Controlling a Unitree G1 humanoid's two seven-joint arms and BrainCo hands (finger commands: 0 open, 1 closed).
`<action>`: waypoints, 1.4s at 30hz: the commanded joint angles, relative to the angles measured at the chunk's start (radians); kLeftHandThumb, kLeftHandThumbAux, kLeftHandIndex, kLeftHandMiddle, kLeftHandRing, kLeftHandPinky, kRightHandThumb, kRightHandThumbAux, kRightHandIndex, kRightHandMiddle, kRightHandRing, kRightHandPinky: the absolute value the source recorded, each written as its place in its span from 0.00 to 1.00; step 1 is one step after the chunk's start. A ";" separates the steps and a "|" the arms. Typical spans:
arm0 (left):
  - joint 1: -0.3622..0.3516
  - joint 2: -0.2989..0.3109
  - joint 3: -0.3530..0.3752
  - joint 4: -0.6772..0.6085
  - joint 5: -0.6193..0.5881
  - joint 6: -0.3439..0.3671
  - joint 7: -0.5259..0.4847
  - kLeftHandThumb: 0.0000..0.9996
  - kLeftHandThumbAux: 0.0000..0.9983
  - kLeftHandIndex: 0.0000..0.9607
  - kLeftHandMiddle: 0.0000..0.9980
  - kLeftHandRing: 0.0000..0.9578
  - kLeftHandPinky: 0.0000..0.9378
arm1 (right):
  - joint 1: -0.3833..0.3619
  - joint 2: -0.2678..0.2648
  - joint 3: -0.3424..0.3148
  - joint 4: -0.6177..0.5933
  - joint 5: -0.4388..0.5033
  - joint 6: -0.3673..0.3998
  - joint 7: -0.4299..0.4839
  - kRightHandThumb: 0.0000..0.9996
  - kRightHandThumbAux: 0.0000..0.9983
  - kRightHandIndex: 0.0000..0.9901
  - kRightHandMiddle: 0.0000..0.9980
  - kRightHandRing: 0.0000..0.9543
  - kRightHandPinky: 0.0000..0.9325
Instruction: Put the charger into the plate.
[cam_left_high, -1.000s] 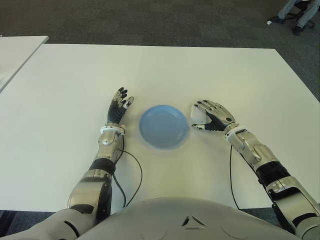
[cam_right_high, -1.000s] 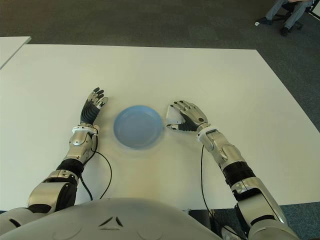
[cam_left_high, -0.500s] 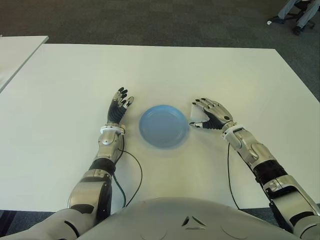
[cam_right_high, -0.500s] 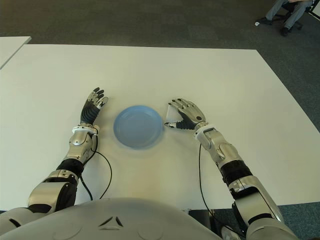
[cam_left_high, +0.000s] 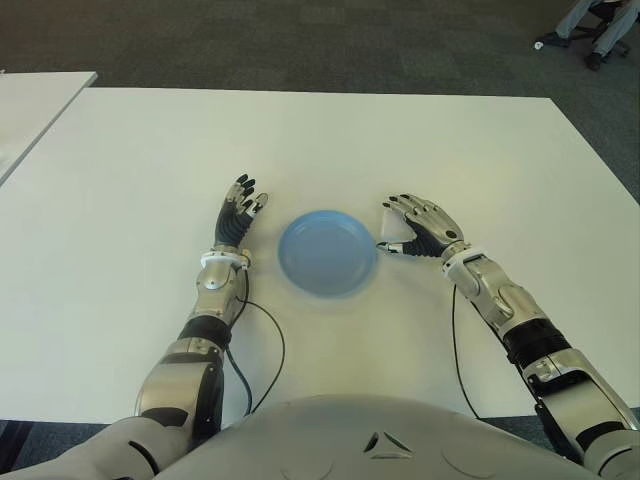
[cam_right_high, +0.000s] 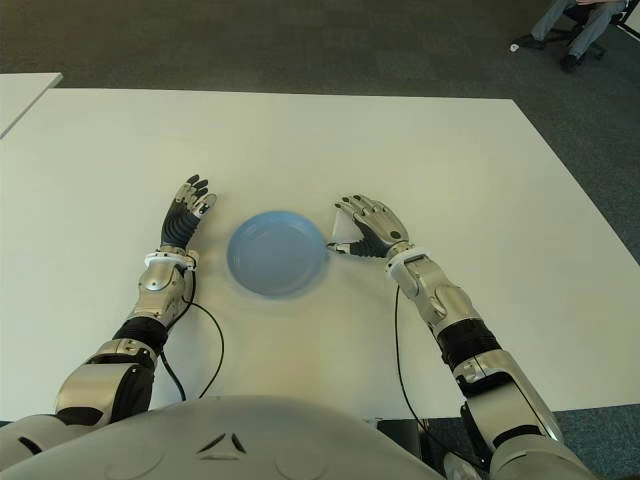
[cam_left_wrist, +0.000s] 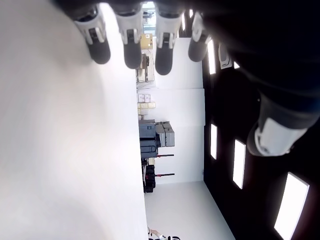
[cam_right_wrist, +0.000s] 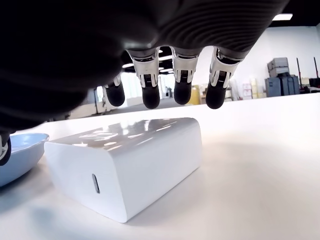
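The white charger (cam_right_wrist: 125, 165), a small block, lies flat on the table just right of the blue plate (cam_left_high: 296, 262). My right hand (cam_left_high: 394, 226) arches over the charger with its fingers (cam_right_wrist: 182, 90) spread above the top face and not closed on it. The thumb tip sits low at the side nearest the plate. In the right wrist view the plate's rim (cam_right_wrist: 17, 150) shows just left of the charger. My left hand (cam_left_high: 238, 214) shows left of the plate with its fingers straight and holding nothing.
The white table (cam_left_high: 400, 140) stretches wide around the plate. A second table's corner (cam_left_high: 30, 100) stands at the far left. A person's legs and a chair base (cam_left_high: 595, 30) are on the carpet beyond the far right corner. Thin cables (cam_left_high: 270, 350) trail from both wrists.
My right hand has shifted a little leftward toward the plate, staying over the charger. The left hand and the plate have not moved.
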 joint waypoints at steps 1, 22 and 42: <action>0.049 -0.007 -0.011 0.062 0.009 0.034 -0.003 0.00 0.52 0.06 0.13 0.11 0.09 | -0.008 0.009 0.011 0.012 -0.004 0.009 -0.006 0.32 0.28 0.00 0.00 0.00 0.00; 0.050 -0.006 -0.001 0.079 -0.001 0.028 -0.002 0.00 0.54 0.05 0.13 0.12 0.09 | -0.093 -0.008 0.044 0.133 -0.004 -0.048 -0.011 0.32 0.28 0.00 0.00 0.00 0.00; 0.077 0.011 -0.001 0.052 -0.001 0.030 -0.014 0.00 0.53 0.04 0.13 0.10 0.05 | -0.176 -0.015 0.072 0.307 0.013 -0.181 -0.044 0.28 0.27 0.00 0.00 0.00 0.00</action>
